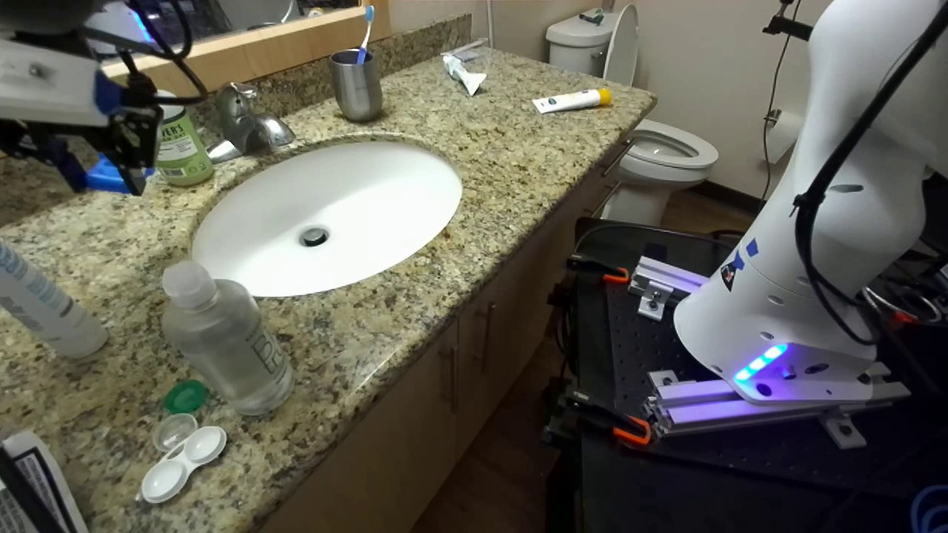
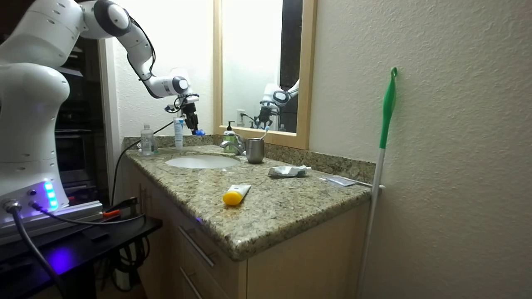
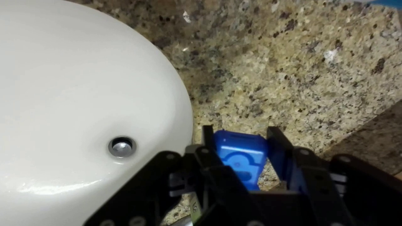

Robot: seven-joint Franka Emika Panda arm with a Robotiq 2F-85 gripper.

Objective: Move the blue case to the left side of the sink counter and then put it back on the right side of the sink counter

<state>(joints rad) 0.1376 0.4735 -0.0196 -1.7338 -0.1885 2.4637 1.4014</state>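
Leftmost in an exterior view, a white-and-blue tube (image 1: 48, 303) stands upright on the counter (image 1: 511, 185). Beside the basin (image 3: 78, 72), the pincer (image 3: 241, 139) hangs above the counter, partly spread, its fingers pressed to both sides of the blue case (image 3: 240, 157), held clear of the surface. Then come a green pump bottle (image 1: 180, 148) and, toward the front, a lens case (image 1: 183, 465), both white cups uncovered, contents unclear, a green lid (image 1: 186, 397) and a pale lid (image 1: 175, 431) beside it. A capped clear bottle (image 1: 229, 348) follows, fill uncertain. The faucet (image 1: 248, 122) stands behind the basin, which has a metal stopper (image 1: 314, 236). A steel cup (image 1: 357, 89) holds a tilted toothbrush (image 1: 367, 29). A crumpled white tube (image 1: 463, 72) lies toward the back, a yellow-capped tube (image 1: 570, 101) near the counter's front edge; a broad stretch of counter separates them from the basin.
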